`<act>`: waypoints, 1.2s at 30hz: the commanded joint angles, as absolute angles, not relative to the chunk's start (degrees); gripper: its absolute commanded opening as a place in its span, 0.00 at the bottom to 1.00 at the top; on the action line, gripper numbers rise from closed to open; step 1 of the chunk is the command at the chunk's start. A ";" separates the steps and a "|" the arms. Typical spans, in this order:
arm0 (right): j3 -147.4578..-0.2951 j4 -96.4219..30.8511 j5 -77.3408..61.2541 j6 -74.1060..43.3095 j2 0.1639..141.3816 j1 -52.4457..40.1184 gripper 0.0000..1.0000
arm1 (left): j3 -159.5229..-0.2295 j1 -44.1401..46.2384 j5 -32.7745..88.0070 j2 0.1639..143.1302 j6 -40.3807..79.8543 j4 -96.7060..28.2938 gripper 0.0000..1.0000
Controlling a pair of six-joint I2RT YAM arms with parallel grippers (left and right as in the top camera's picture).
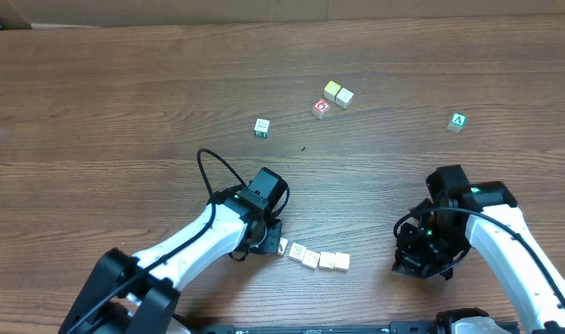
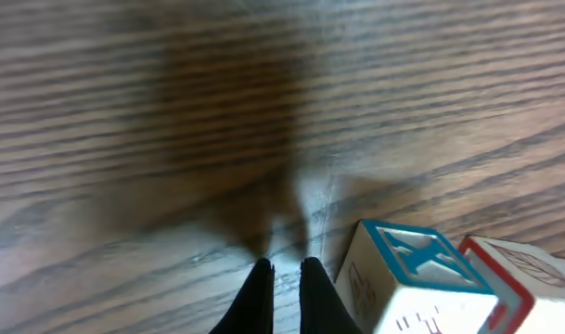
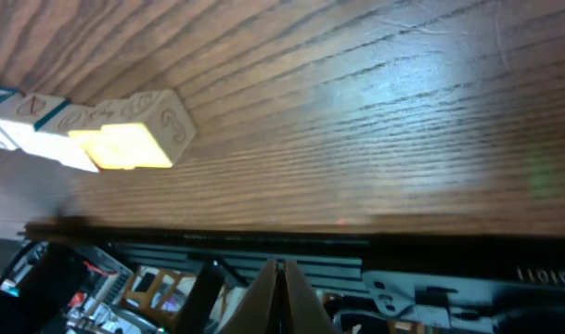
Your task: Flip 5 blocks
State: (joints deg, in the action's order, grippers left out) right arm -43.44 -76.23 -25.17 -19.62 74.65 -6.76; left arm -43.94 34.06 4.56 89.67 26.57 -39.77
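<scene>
A short row of small cream blocks (image 1: 319, 259) lies near the table's front edge. My left gripper (image 1: 274, 243) is at the row's left end. In the left wrist view it (image 2: 287, 271) is shut on nothing, tips just over the wood. Right beside its fingers stands a blue-marked block (image 2: 407, 278), then a red-edged block (image 2: 528, 283). My right gripper (image 1: 410, 263) is low at the front right, apart from the row. It (image 3: 280, 271) is shut and empty over the table top; the row of blocks (image 3: 134, 130) shows at upper left.
A yellow cube (image 1: 332, 90) and a cream cube (image 1: 345, 96) sit together at the back. A red-marked cube (image 1: 321, 109) is beside them. A white cube (image 1: 262, 127) stands alone to the left, and a green "A" cube (image 1: 458, 122) far right.
</scene>
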 commanded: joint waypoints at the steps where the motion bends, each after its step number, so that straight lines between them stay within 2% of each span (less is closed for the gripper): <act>1: -40.77 -74.81 -26.79 -21.52 74.65 -7.68 0.04 | -43.44 33.78 6.50 91.88 25.43 -39.16 0.04; 8: -39.59 -72.23 -27.14 -26.04 74.65 -12.19 0.04 | -43.44 33.78 8.71 92.42 24.88 -38.22 0.04; 21: -39.59 -61.60 -23.57 -39.03 74.65 -26.74 0.04 | -43.44 33.78 10.15 92.42 23.51 -39.46 0.04; 36: -39.59 -59.59 -18.87 -40.73 74.65 -29.63 0.04 | -43.44 33.82 7.25 92.42 20.23 -37.58 0.04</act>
State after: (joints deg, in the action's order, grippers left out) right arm -39.94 -59.83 -19.94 -40.14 74.65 -29.30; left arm -43.97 33.98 9.63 91.11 22.22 -38.37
